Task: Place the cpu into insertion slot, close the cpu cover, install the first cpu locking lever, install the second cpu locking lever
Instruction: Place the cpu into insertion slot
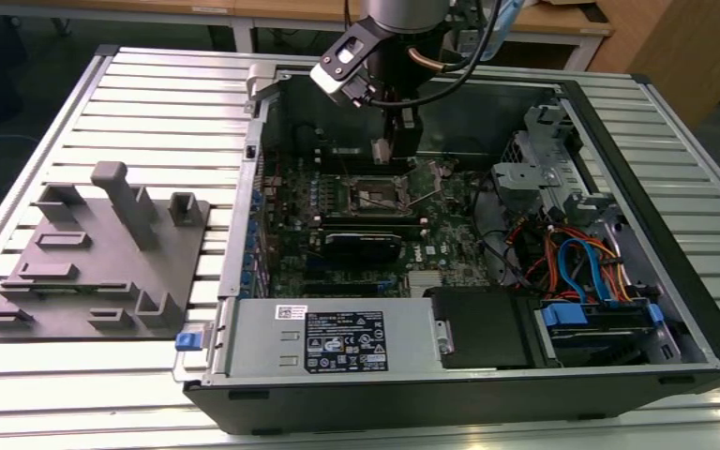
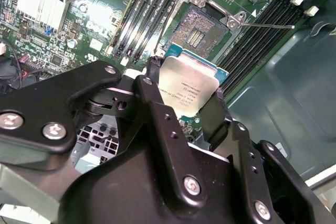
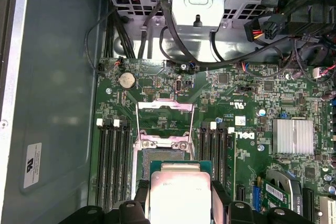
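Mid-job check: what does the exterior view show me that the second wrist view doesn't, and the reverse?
Exterior view adds: the whole computer case on the slatted table, the grey power-supply box, the grey fixture tray at that view's left, and the arm standing over the board.
Second wrist view adds: a close look at the gripper shut on the cpu, with the chip not yet in the socket.
Shared: the green motherboard and the insertion slot, uncovered and with no chip in it.

surface: slatted metal table (image 1: 85,394) | on it: open computer case (image 1: 460,412) | beside it: grey fixture plate (image 1: 85,281)
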You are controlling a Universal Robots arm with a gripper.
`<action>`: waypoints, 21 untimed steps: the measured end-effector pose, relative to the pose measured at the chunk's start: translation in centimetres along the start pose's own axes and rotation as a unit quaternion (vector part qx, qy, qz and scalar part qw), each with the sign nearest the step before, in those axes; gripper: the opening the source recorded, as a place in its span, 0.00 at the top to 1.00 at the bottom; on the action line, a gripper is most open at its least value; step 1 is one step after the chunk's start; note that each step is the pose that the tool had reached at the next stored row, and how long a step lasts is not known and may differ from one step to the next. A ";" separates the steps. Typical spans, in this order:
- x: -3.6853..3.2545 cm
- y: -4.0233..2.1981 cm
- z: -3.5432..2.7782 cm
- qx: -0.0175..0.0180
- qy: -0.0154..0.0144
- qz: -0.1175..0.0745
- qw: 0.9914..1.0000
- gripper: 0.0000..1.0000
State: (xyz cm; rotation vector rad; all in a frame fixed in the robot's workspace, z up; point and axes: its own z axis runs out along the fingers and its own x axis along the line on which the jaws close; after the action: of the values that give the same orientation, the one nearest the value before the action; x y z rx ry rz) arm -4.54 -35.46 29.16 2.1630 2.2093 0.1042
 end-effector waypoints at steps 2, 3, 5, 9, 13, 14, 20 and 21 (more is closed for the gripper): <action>0.00 0.00 0.01 0.000 0.000 0.000 1.000 0.46; 0.00 0.00 0.01 0.000 0.000 0.000 1.000 0.46; 0.00 0.00 0.01 0.000 0.000 0.000 1.000 0.46; 0.00 -0.01 0.14 0.000 -0.001 0.000 1.000 0.46; -0.01 -0.07 0.79 0.001 -0.004 0.000 1.000 0.46; -0.01 -0.08 0.96 0.001 -0.004 0.000 1.000 0.46; -0.03 -0.15 2.06 0.001 -0.002 0.000 1.000 0.46; -0.03 -0.17 2.23 0.001 -0.002 0.000 1.000 0.46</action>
State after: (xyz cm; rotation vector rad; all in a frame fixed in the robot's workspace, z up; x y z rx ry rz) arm -4.53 -35.46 26.92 2.1621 2.2088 0.0974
